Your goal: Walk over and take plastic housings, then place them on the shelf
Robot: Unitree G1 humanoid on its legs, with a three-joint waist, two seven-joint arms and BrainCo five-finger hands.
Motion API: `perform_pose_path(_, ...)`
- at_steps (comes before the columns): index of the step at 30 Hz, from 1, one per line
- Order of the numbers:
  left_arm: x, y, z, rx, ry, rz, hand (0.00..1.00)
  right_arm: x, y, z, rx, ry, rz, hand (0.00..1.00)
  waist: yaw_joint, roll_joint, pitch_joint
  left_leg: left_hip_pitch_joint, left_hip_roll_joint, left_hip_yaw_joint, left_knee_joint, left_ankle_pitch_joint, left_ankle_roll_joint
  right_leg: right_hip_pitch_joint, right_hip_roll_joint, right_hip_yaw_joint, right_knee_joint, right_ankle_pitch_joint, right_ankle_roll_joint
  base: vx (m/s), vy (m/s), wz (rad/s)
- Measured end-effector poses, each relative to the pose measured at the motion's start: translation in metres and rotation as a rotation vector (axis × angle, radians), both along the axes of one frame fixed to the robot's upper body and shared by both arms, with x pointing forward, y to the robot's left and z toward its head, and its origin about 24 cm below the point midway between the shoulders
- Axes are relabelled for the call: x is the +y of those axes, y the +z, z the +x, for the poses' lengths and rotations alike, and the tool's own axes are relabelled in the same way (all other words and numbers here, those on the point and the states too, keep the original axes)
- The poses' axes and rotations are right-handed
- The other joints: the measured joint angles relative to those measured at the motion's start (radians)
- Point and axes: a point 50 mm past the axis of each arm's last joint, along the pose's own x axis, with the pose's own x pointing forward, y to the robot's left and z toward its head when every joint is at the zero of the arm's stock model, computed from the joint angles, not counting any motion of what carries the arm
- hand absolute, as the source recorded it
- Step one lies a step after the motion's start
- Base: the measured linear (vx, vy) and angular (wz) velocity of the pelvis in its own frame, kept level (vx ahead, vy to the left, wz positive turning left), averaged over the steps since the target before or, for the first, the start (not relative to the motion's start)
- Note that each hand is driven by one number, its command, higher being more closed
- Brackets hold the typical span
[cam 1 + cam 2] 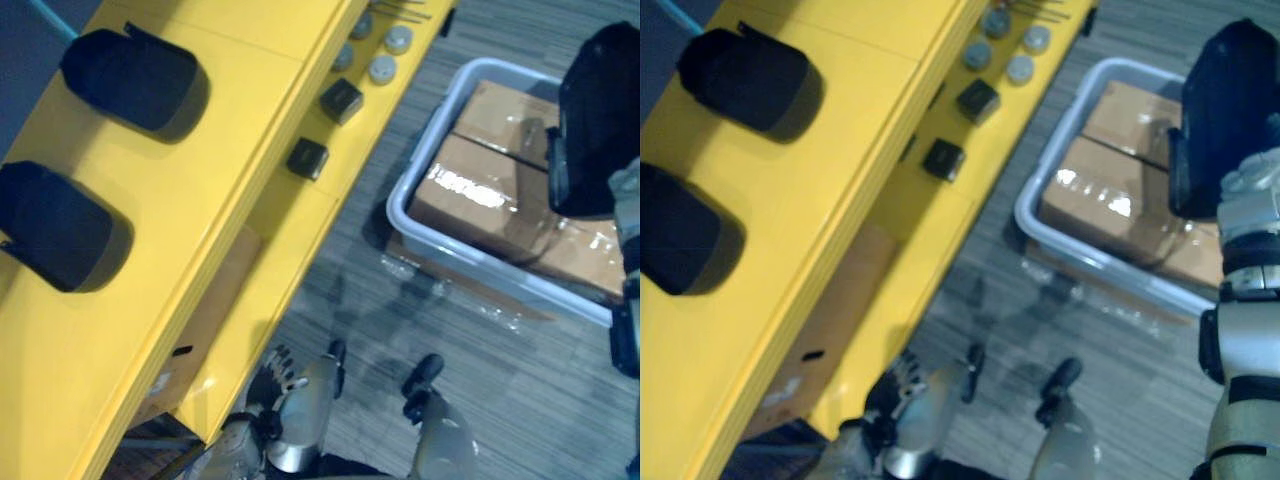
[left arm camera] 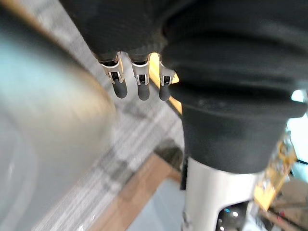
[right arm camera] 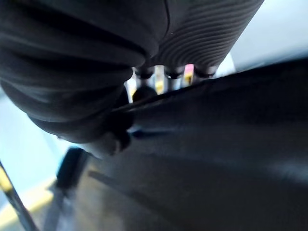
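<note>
One pale grey bin [image 1: 440,245] stands on the floor beside the yellow shelf [image 1: 230,210]. It holds cardboard boxes [image 1: 505,120] packed close together, their tops glossy. Two black housings lie on the shelf's top board, the far housing [image 1: 135,75] and the near housing [image 1: 55,225], apart from each other. On the lower board sit small black blocks [image 1: 342,100] and grey round pieces [image 1: 383,68].

The right hand [image 3: 159,82] is raised over the bin, and its fingers hook over the rim of a third, held housing [image 1: 1230,100]. That housing is clear of both shelf and bin. The fingertips are hidden behind the rim, and the housing's lower part is cut off by the arm.

The left hand [image 1: 278,385] hangs low by the shelf's near end. Its fingers [image 2: 139,86] are loose, nearly straight and hold nothing.
</note>
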Motion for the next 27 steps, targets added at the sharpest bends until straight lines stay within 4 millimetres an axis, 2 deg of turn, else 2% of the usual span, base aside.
perform_pose_path(2,-0.002,0.004,0.002,-0.013,-0.009,-0.004,0.00,0.007,0.003,0.003,-0.020,0.032,-0.012,1.00,-0.009,-0.010,0.000,0.003,0.008,0.000,-0.013,0.007,-0.009,0.001,0.012,0.001,-0.016,0.008,-0.006,-0.01,-0.064,-0.06)
perform_pose_path(6,-0.005,0.013,0.007,-0.053,-0.050,0.010,0.00,0.030,-0.010,0.013,-0.053,0.111,-0.010,1.00,-0.021,-0.046,0.002,0.026,0.028,0.017,-0.054,0.024,-0.025,0.010,0.035,0.010,-0.050,0.026,-0.020,0.00,-0.054,-0.14)
perform_pose_path(8,-0.008,0.018,0.010,-0.082,-0.083,0.033,0.00,0.038,-0.014,0.014,-0.085,0.132,-0.037,1.00,-0.024,-0.054,0.001,0.044,0.032,0.017,-0.067,0.027,-0.029,0.030,0.046,0.009,-0.072,0.034,-0.022,0.00,-0.039,-0.04)
perform_pose_path(11,-0.012,0.037,0.022,-0.157,-0.100,0.014,0.00,0.070,-0.016,0.012,-0.214,0.250,-0.092,1.00,-0.052,-0.096,-0.012,0.070,0.038,0.022,-0.100,0.040,-0.037,0.059,0.062,0.013,-0.126,0.057,-0.025,0.00,-0.036,-0.05)
perform_pose_path(14,-0.019,0.068,0.048,-0.274,-0.144,0.007,0.00,0.102,-0.025,0.002,-0.331,0.377,-0.165,1.00,-0.074,-0.151,-0.042,0.096,0.041,0.049,-0.134,0.051,-0.038,0.076,0.073,0.036,-0.175,0.082,-0.027,0.00,-0.009,-0.22)
perform_pose_path(16,-0.026,0.091,0.069,-0.345,-0.165,-0.009,0.00,0.123,-0.048,-0.008,-0.378,0.466,-0.175,1.00,-0.105,-0.186,-0.082,0.121,0.043,0.075,-0.149,0.051,-0.038,0.095,0.078,0.057,-0.205,0.095,-0.027,0.01,0.030,-0.34)
perform_pose_path(18,-0.029,0.108,0.087,-0.385,-0.159,-0.028,0.00,0.136,-0.065,-0.016,-0.387,0.522,-0.182,1.00,-0.132,-0.205,-0.108,0.143,0.043,0.096,-0.160,0.053,-0.036,0.109,0.079,0.066,-0.221,0.101,-0.025,0.00,0.039,-0.26)
perform_pose_path(21,-0.038,0.133,0.109,-0.439,-0.152,-0.069,0.00,0.151,-0.086,-0.026,-0.385,0.593,-0.180,1.00,-0.164,-0.214,-0.154,0.166,0.043,0.127,-0.176,0.053,-0.036,0.115,0.081,0.094,-0.241,0.113,-0.024,-0.02,0.042,-0.31)
perform_pose_path(22,-0.041,0.141,0.123,-0.445,-0.130,-0.071,0.00,0.157,-0.095,-0.028,-0.381,0.620,-0.165,1.00,-0.187,-0.211,-0.162,0.196,0.043,0.135,-0.185,0.053,-0.036,0.144,0.084,0.101,-0.257,0.120,-0.024,-0.01,0.037,-0.21)
perform_pose_path(24,-0.043,0.144,0.133,-0.432,-0.111,-0.077,0.00,0.161,-0.103,-0.030,-0.368,0.643,-0.154,1.00,-0.191,-0.211,-0.189,0.213,0.046,0.158,-0.195,0.053,-0.036,0.149,0.090,0.119,-0.268,0.123,-0.026,-0.02,0.025,-0.26)
perform_pose_path(26,-0.044,0.149,0.141,-0.431,-0.086,-0.099,0.00,0.168,-0.107,-0.031,-0.364,0.676,-0.141,1.00,-0.217,-0.207,-0.199,0.245,0.049,0.161,-0.210,0.054,-0.037,0.176,0.095,0.121,-0.279,0.127,-0.027,-0.01,0.011,-0.14)
perform_pose_path(27,-0.045,0.150,0.142,-0.436,-0.082,-0.101,0.00,0.170,-0.109,-0.031,-0.359,0.684,-0.138,1.00,-0.221,-0.206,-0.206,0.246,0.050,0.163,-0.211,0.054,-0.037,0.177,0.096,0.122,-0.279,0.127,-0.027,-0.03,0.011,-0.07)
